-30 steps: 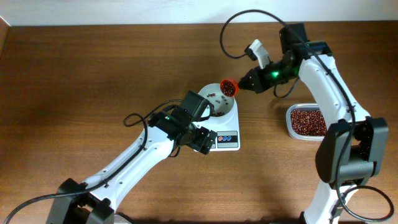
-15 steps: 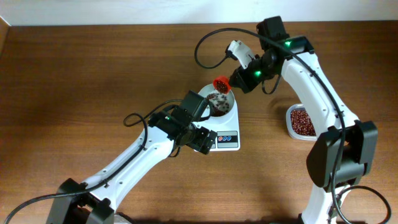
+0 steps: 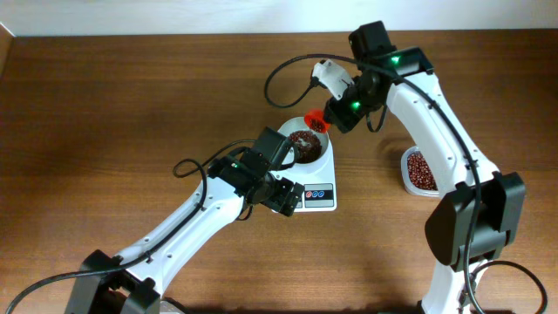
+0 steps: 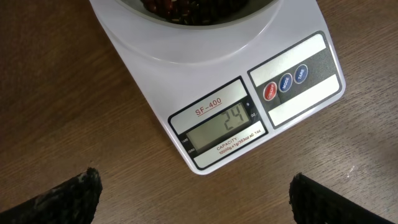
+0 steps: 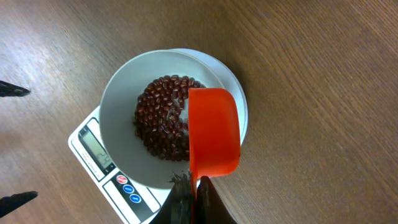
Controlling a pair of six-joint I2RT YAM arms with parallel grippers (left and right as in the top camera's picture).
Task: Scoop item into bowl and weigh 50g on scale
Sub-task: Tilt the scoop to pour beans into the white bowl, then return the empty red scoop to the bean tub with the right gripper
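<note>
The white bowl (image 5: pixel 118 106) stands on the scale (image 4: pixel 292 81), whose display (image 4: pixel 224 127) reads 24. A heap of dark red-brown beans (image 5: pixel 163 117) lies in the bowl (image 3: pixel 292 150). My right gripper (image 5: pixel 198 186) is shut on the handle of an orange-red scoop (image 5: pixel 213 130). The scoop (image 3: pixel 315 119) hangs tipped over the bowl's right side, its underside facing the wrist camera. My left gripper (image 4: pixel 196 199) is open just in front of the scale (image 3: pixel 318 194), nothing between its black fingertips (image 4: pixel 78 194).
A clear tub of beans (image 3: pixel 418 170) sits to the right of the scale, partly hidden behind the right arm. Black cables loop over the table behind the bowl and beside the left arm.
The right arm kept the scoop over the bowl and tipped it further; the bowl now holds far more beans. The left arm has not moved.
</note>
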